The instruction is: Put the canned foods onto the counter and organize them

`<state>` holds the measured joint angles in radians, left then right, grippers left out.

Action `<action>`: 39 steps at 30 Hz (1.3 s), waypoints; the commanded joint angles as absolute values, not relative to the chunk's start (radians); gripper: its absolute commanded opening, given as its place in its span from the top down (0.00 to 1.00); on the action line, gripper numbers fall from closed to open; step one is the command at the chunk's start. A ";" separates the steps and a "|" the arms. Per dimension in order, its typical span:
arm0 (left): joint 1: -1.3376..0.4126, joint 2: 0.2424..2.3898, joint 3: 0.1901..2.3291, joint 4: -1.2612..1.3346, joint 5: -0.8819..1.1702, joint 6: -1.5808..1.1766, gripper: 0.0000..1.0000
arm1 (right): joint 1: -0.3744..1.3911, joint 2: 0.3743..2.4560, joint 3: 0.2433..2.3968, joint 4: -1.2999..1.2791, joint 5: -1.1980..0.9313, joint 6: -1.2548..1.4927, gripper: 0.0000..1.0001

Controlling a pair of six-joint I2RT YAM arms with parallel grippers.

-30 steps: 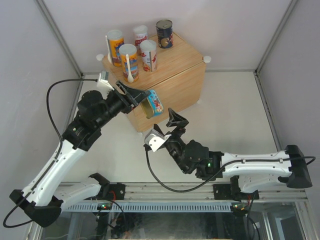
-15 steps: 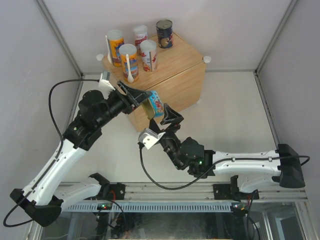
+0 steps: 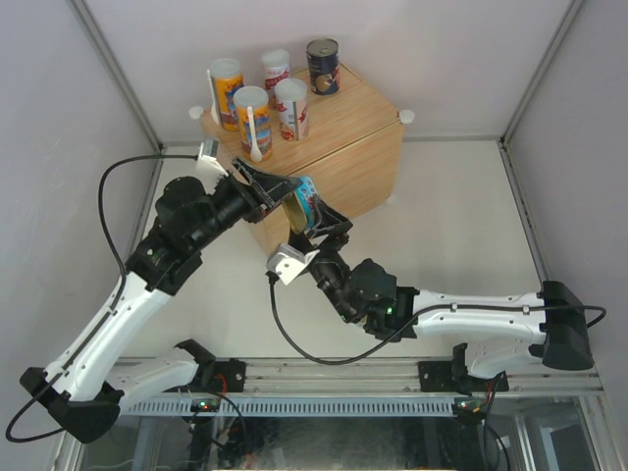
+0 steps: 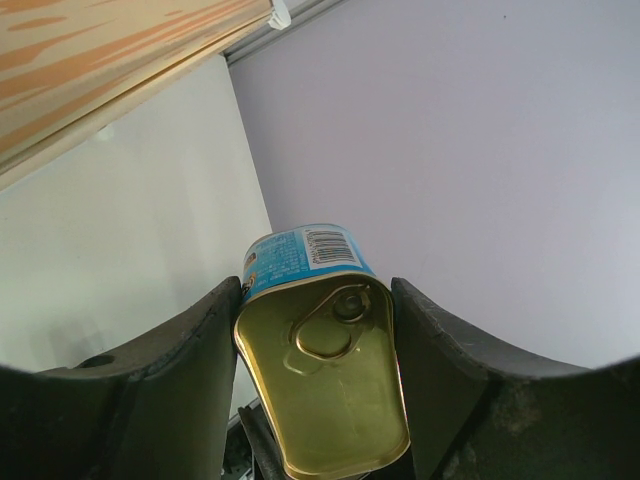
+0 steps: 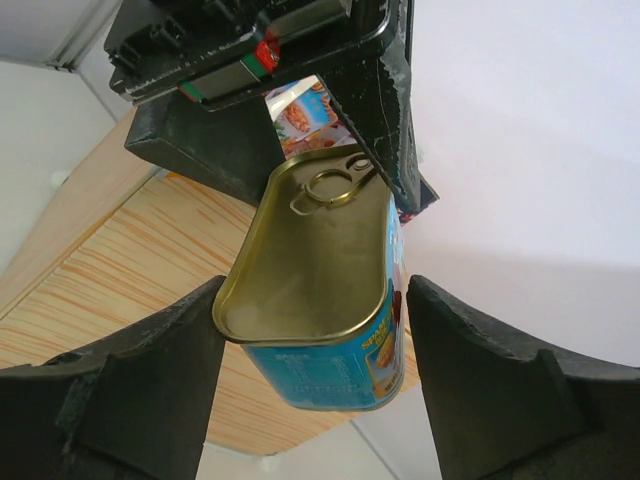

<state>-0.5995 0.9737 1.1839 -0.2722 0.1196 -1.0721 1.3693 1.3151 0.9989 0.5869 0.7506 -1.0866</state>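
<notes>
A flat gold-teal tin [image 3: 305, 202] hangs in the air just in front of the counter [image 3: 343, 137], with my left gripper [image 3: 283, 194] shut on its sides. In the left wrist view the tin [image 4: 325, 380] fills the gap between the fingers. My right gripper [image 3: 328, 222] reaches up from below and straddles the same tin [image 5: 315, 270]. Its left finger [image 5: 150, 370] is at the tin's corner and its right finger [image 5: 480, 360] stands a little off, so it is open. Two orange-blue tubes [image 3: 252, 121], two white-red tubes [image 3: 291, 106] and a dark-blue can [image 3: 322, 65] stand upright on the counter.
The counter's wood-grain front face [image 5: 120, 280] is close behind the tin. White enclosure walls [image 3: 549, 69] surround the table. The right arm's white link [image 3: 481, 319] lies across the near table, and a black cable [image 3: 118, 172] loops off the left arm.
My right gripper has risen and moved left until it straddles the tin, and its jaws have narrowed. The left gripper has kept hold of the tin, shifting slightly.
</notes>
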 commanded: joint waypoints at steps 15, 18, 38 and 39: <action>-0.617 0.982 1.248 -0.143 0.166 -1.108 1.00 | 1.293 1.267 1.057 0.533 0.700 -1.026 0.66; -0.617 0.982 1.250 -0.136 0.167 -1.105 1.00 | 1.284 1.254 1.061 0.516 0.692 -1.007 0.98; -0.617 0.943 1.205 -0.089 0.103 -1.053 0.23 | 1.222 1.177 1.164 0.283 0.620 -0.725 1.00; -0.617 0.944 1.205 -0.086 0.102 -1.052 0.22 | 1.219 1.175 1.170 0.274 0.619 -0.715 1.00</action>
